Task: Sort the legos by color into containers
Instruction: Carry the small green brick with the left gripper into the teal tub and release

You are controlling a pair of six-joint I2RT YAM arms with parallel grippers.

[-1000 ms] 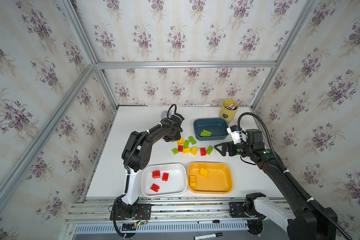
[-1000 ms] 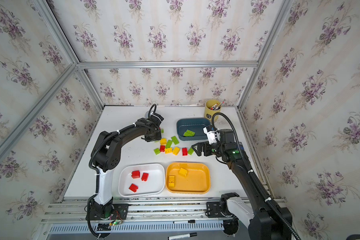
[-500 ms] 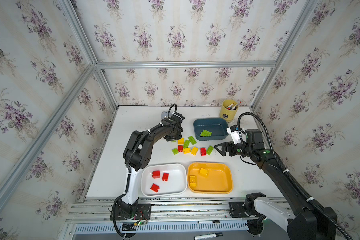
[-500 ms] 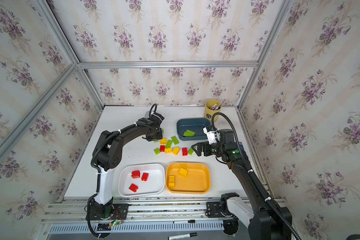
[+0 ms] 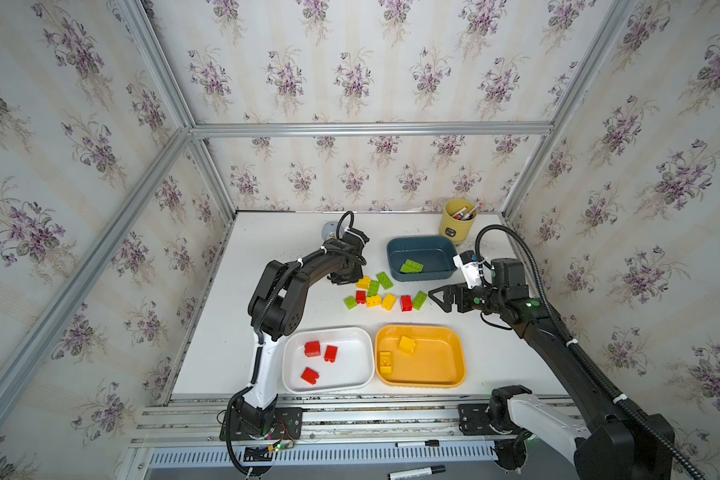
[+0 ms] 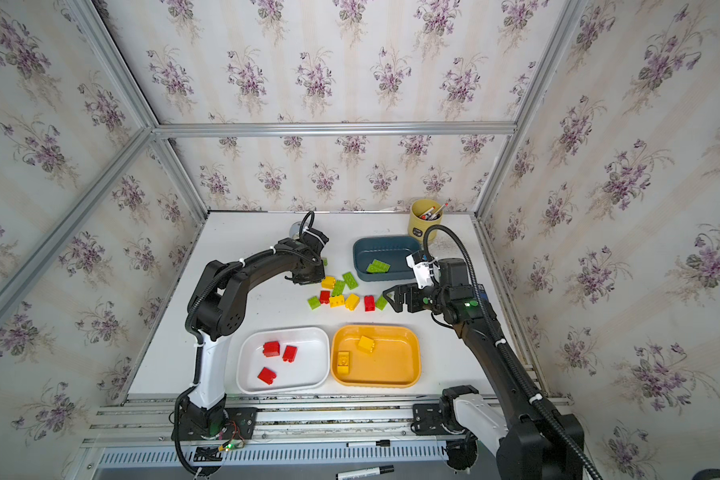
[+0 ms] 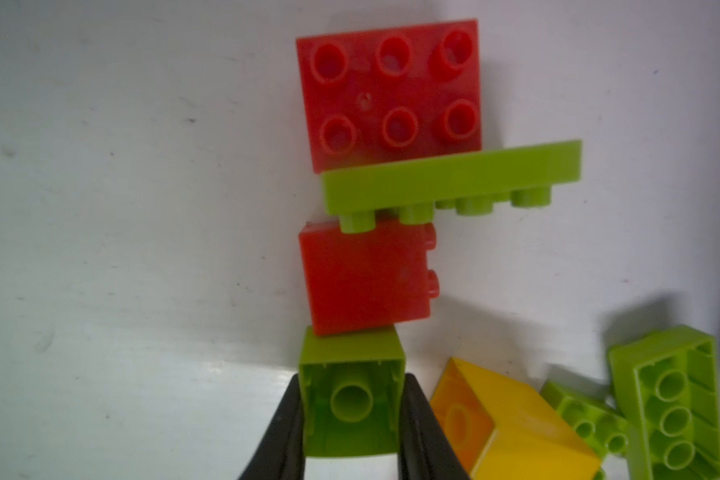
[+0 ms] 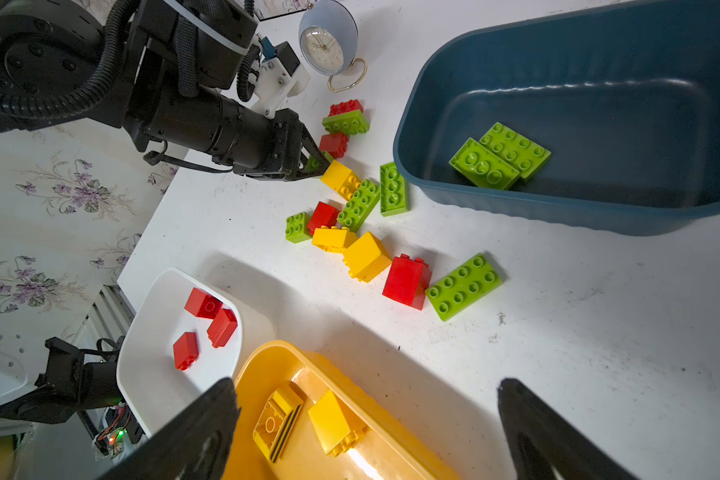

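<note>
The left hand [image 7: 352, 380] is pinching a small lime green brick [image 7: 352, 415] between its two black fingers [image 7: 283, 424], with the brick's hollow underside turned toward the wrist camera. A square red brick [image 7: 364, 278] sits right against the brick's other end, and a flat green plate [image 7: 449, 178] and a six-stud red brick [image 7: 391, 91] lie beyond it. In both top views this hand is low at the far left end of the loose legos [image 5: 375, 293], which are scattered across the middle of the white worktop [image 5: 275, 245]. The right hand [image 5: 439, 297] is spread wide and holds nothing. It hovers just right of the scatter, near a long green brick [image 5: 420, 300] that lies beside an upright red brick [image 5: 406, 303]. The teal tray [image 5: 395, 249] stands at the far right and holds two green bricks [image 8: 499, 156]. At the near edge, the white tray [image 5: 362, 336] holds three red bricks [image 5: 312, 348]. Just to its right, the orange-yellow tray [image 5: 458, 345] holds two yellow bricks [image 5: 407, 344]. A yellow pen cup [image 5: 456, 224] stands in the far right corner, and a small clock [image 8: 327, 45] stands beyond the left hand.
</note>
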